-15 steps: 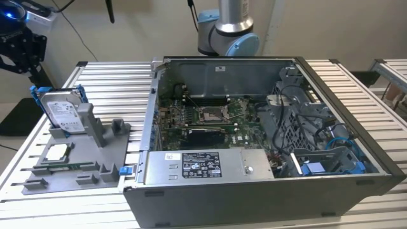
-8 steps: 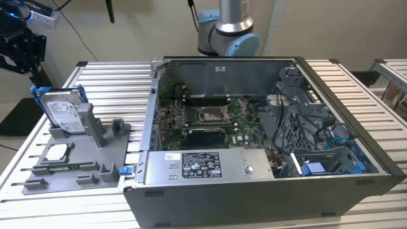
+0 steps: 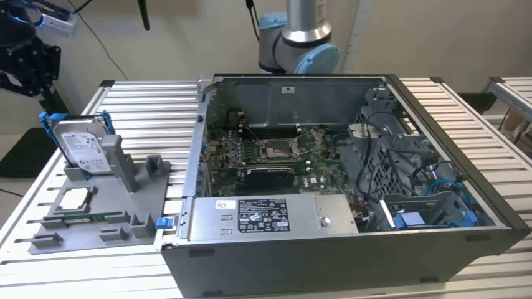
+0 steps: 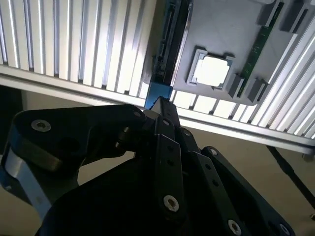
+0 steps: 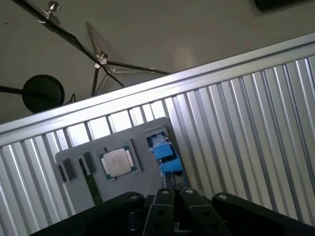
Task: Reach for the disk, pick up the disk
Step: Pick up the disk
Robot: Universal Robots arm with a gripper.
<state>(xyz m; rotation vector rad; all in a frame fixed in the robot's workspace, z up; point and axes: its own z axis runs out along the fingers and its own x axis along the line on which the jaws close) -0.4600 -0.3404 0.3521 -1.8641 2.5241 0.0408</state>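
Black multi-link claw (image 4: pixel 158 104) is seen with its fingertips pressed together, nothing held between them. It is aimed down at the flat rectangular silver disk in its thin blue plastic bracket (image 3: pixel 83 146). In both wrist views the disk is viewed edge-on from above, with the blue bracket end nearest the claw tip. In the exterior view the claw is hung above the disk, toward the exterior view's left, apart from it.

The disk is stood on edge in a slot of the grey moulded plastic fixture (image 3: pixel 124 205). Its long axis is upright and slightly tilted, and the white label face is turned toward the exterior camera. A small square silver chip (image 3: pixel 75 198) is seated flat in a pocket of the fixture, just beside the disk. A narrow green memory stick (image 4: pixel 260 46) is laid in a groove beyond the chip.

The fixture is rested on the ribbed aluminium surface (image 3: pixel 474 112), at the exterior view's left. An open dark grey metal computer case (image 3: pixel 449 249) is set just beside it, toward the exterior view's right, with a silver power-supply box (image 3: pixel 266 215) inside along the near wall.

Behind the case, the silver and pale blue arm column (image 3: pixel 303 25) is stood upright. A black tripod base (image 5: pixel 106 61) is seen on the floor beyond the surface edge.
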